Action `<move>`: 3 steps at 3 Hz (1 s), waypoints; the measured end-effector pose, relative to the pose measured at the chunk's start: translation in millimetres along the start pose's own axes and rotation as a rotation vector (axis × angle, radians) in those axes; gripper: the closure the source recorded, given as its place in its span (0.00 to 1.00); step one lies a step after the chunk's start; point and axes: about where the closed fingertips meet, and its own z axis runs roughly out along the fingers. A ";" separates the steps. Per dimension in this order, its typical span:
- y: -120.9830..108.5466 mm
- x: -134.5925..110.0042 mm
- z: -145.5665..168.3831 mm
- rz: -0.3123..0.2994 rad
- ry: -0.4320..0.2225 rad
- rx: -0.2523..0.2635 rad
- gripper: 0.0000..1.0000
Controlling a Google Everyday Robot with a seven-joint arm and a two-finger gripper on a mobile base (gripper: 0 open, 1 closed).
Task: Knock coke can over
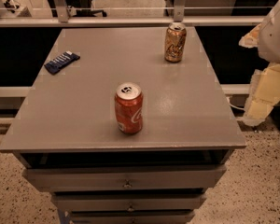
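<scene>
The coke can (129, 108) is red-orange with white script and a silver top with a pull tab. It stands upright on the grey table top (84, 111), near the front edge and a little left of centre. My arm and gripper (262, 97) hang at the right edge of the view, beside the table's right side and off its surface. The gripper is well to the right of the coke can and touches nothing on the table.
A gold-brown can (175, 42) stands upright at the table's back right. A dark blue snack packet (61, 62) lies flat at the back left. Drawers (126, 181) sit below the table top. A railing (130, 20) runs behind the table, and speckled floor lies around it.
</scene>
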 end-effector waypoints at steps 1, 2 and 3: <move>0.6 -1.5 0.5 0.001 -0.012 0.007 0.00; 1.2 -0.2 21.5 0.016 -0.104 -0.011 0.00; 0.8 -16.9 47.8 0.023 -0.298 -0.041 0.00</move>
